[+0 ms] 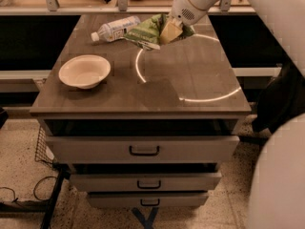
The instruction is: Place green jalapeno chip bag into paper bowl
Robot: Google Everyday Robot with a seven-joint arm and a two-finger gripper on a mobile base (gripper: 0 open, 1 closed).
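Observation:
The green jalapeno chip bag [145,31] hangs in the air above the back middle of the table, held by its right end. My gripper [170,32] is shut on that end and comes down from the upper right. The paper bowl [85,71] stands empty on the left side of the table, well to the left of and nearer than the bag.
A clear plastic bottle [116,28] with a white label lies on its side at the back left, just left of the bag. The grey table top [190,80] sits over a cabinet with three drawers [143,149]. A wire basket [43,147] hangs at the lower left.

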